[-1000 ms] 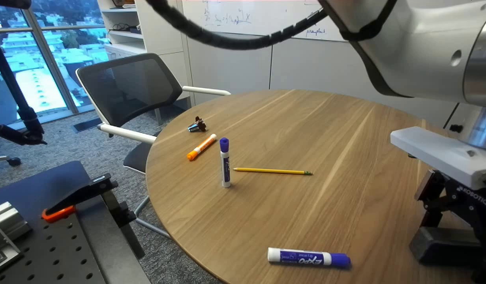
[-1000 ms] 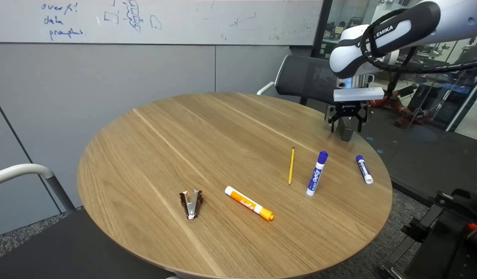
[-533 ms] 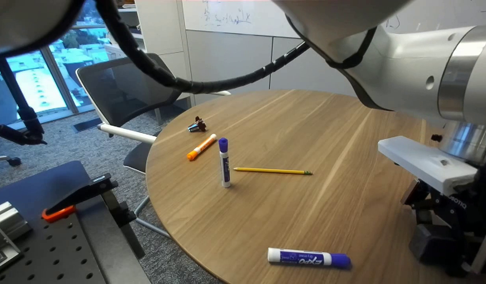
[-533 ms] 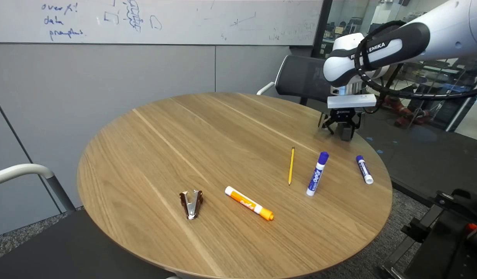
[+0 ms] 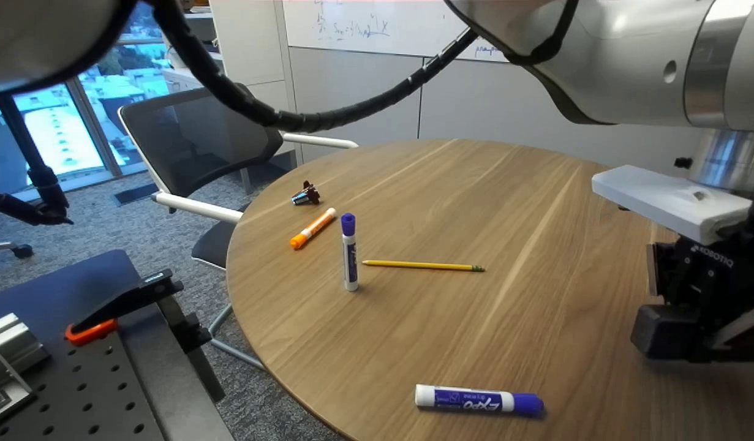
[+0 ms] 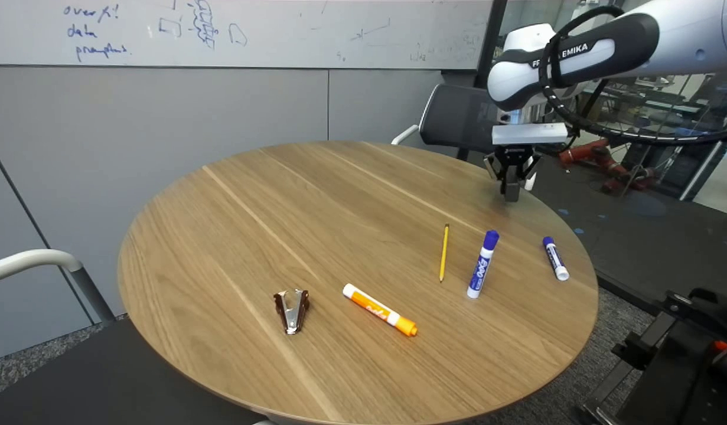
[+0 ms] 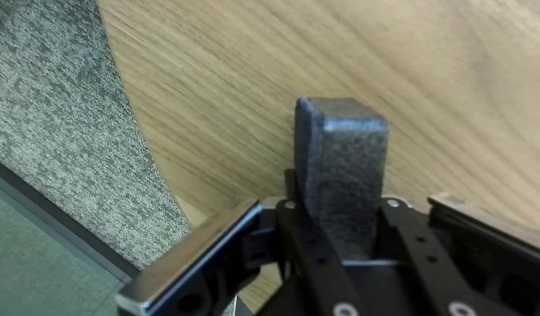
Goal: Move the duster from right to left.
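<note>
One duster (image 7: pixel 352 173) is clamped in the end effector (image 7: pixel 337 201), which presses on its opposite sides; it is at the right of the desk (image 6: pixel 251 265) in both exterior views, near the edge, and appears to hang just above that desk, though we cannot certify a gap. We judge the pick made and the carry leftward outstanding. Our chief concern is slipping: the duster projects beyond the grip and its far end is visible in the wrist view, so an off-centre hold, if such it is, could let it swivel or droop under a brisk swing. A further hazard is the upright marker (image 5: pixel 349 257), liable to topple should the carry run low past the pencil (image 5: pixel 422 265); the lying marker (image 5: pixel 475 399) could roll if brushed. Releasing too high would likely tip the duster on landing. As to appearance, we record a dark grey, oblong block with blunted corners, its nearest face mottled like felt in the wrist view, bluish along the edges, possibly from ink or reflected light, and seemingly level.
</note>
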Controlling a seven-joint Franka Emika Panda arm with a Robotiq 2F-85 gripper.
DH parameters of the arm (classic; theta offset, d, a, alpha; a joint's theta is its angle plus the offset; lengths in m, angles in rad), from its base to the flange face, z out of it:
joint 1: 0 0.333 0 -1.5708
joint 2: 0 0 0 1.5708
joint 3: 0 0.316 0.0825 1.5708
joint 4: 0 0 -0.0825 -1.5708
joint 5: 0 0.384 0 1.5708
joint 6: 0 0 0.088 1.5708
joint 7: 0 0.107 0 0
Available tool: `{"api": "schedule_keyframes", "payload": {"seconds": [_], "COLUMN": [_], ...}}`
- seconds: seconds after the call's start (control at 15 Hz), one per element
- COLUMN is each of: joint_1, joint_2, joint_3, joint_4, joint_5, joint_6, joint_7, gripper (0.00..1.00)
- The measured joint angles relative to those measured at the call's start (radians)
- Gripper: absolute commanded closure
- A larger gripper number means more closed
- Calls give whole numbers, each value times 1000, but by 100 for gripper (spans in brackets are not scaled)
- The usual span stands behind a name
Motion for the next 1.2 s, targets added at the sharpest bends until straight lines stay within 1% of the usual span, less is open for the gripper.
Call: {"api": "schedule_keyframes", "payload": {"seconds": [0.13,0.4,0.73,0.93,1.07,1.2], "joint_1": [29,121,233,307,358,403], "joint_2": [-12,-47,-98,-99,-89,-60], "joint_3": [7,29,107,145,154,156], "joint_4": [9,13,17,4,-13,-6], "joint_5": [0,0,3,3,2,1], "joint_6": [9,23,7,-13,-25,-46], "joint_7": [-12,-46,-151,-197,-216,-227], "gripper": [93,93,93,93,93,93]}}
